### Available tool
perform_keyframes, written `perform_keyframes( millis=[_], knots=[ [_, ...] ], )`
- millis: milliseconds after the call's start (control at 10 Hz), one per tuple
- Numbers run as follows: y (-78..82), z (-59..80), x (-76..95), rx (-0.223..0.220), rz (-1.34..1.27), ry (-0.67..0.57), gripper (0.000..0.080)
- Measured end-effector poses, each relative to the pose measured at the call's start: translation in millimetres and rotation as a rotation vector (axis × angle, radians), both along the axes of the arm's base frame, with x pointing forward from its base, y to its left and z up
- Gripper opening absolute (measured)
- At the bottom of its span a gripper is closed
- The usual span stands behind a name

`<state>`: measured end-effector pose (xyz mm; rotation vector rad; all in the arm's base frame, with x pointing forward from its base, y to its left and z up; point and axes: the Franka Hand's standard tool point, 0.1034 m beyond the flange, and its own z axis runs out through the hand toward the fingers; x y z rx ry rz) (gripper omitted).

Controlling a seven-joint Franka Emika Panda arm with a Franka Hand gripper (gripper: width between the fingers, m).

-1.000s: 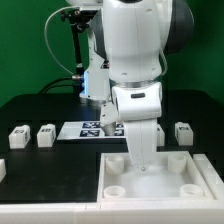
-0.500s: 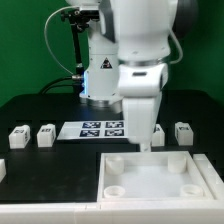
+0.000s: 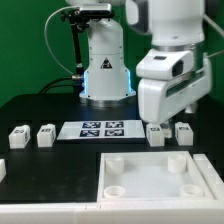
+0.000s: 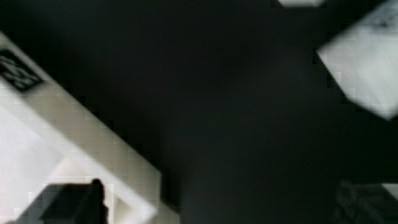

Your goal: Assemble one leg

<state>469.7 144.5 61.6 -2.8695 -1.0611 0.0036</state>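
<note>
- A white robot arm (image 3: 165, 70) fills the upper right of the exterior view, its blocky wrist hanging low over the black table (image 3: 40, 105).
- Directly under that wrist, right of centre in the frame, stands a small white plastic block-shaped leg (image 3: 156, 133) with a black-and-white tag on its face. It is upright on the table, just behind the far rim of the tray.
- A second leg (image 3: 183, 131) stands just beside it toward the exterior view's right. Two more legs (image 3: 18, 137) (image 3: 45, 135) stand well apart from these at the middle left.
- The large white square tray with round corner sockets (image 3: 150, 160) lies across the lower right.
- The flat white marker board (image 3: 103, 128) lies at the centre, between the two pairs of legs.
- In the blurred wrist view the gripper (image 4: 214, 200) looks spread: its dark fingers (image 4: 63, 200) sit far apart with only bare table between them, holding nothing.
</note>
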Motion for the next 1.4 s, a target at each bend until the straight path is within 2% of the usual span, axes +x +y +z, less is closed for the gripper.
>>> perform_keyframes(
  millis=[200, 400, 600, 700, 800, 900, 1000, 1100, 1200, 1400],
  knots=[
    [0.1, -0.5, -0.5, 0.001, -0.155, 0.015, 0.0649],
    [5.7, -1.2, -3.8, 0.006, -0.469, 0.053, 0.0649],
    [17.5, -4.3, -14.8, 0.003, -0.716, 0.085, 0.0649],
    [21.3, -12.2, -25.9, 0.01, -0.809, 0.095, 0.0649],
    [17.4, -12.7, -30.7, -0.025, -0.748, 0.148, 0.0649],
    [19.6, -9.3, -21.9, -0.01, -0.748, 0.128, 0.0649],
    [19.3, -10.8, -24.9, -0.016, -0.743, 0.137, 0.0649],
    [17.0, -11.7, -35.4, -0.075, -0.725, 0.245, 0.0649],
    [22.2, -10.9, -39.6, -0.138, -0.72, 0.397, 0.0649],
    [29.3, -18.2, -40.4, -0.219, -0.715, 0.603, 0.0649]
  ],
)
